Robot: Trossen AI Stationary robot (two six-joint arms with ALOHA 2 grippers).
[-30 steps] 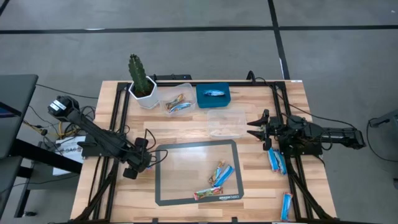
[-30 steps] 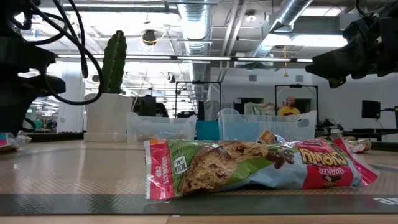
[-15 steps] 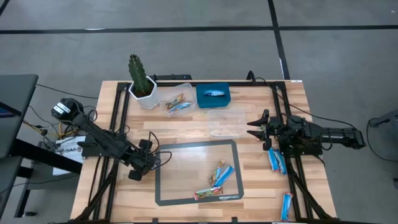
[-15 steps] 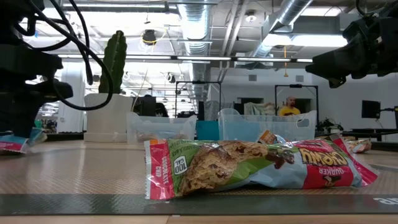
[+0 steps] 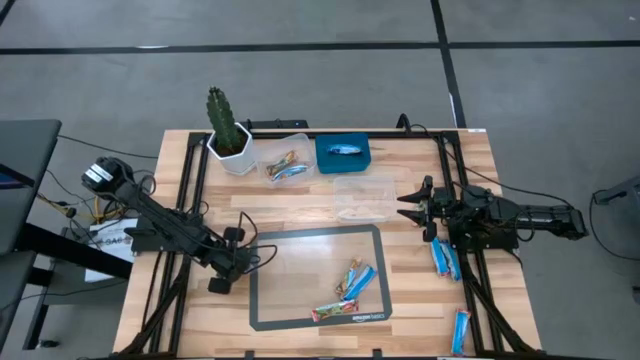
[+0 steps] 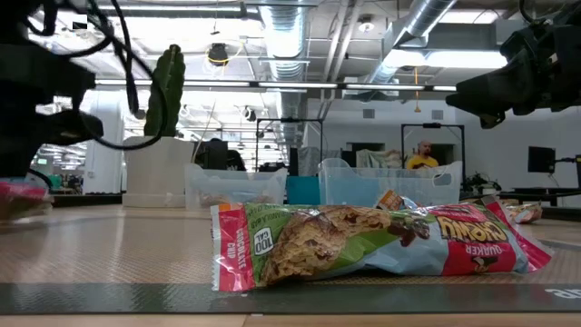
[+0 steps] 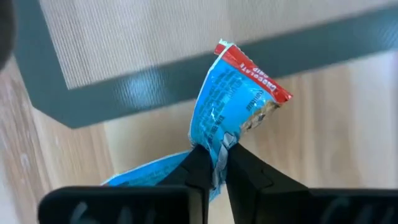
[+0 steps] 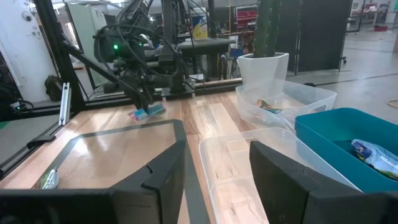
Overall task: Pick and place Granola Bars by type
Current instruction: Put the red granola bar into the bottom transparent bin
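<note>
Left wrist view shows a blue granola bar [image 7: 230, 112] with a red end pinched between the left gripper [image 7: 216, 163] fingers, just off the outer corner of the dark mat [image 7: 155, 81], over the wooden table [image 7: 323, 124]. The right gripper [image 5: 408, 206] hangs with fingers spread beside the clear tub [image 5: 362, 198], holding nothing.

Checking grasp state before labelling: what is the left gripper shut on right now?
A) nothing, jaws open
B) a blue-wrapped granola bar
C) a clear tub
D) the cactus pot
B: in the left wrist view the left gripper has its fingers pinched on the blue-wrapped granola bar, beside the mat's edge.
</note>
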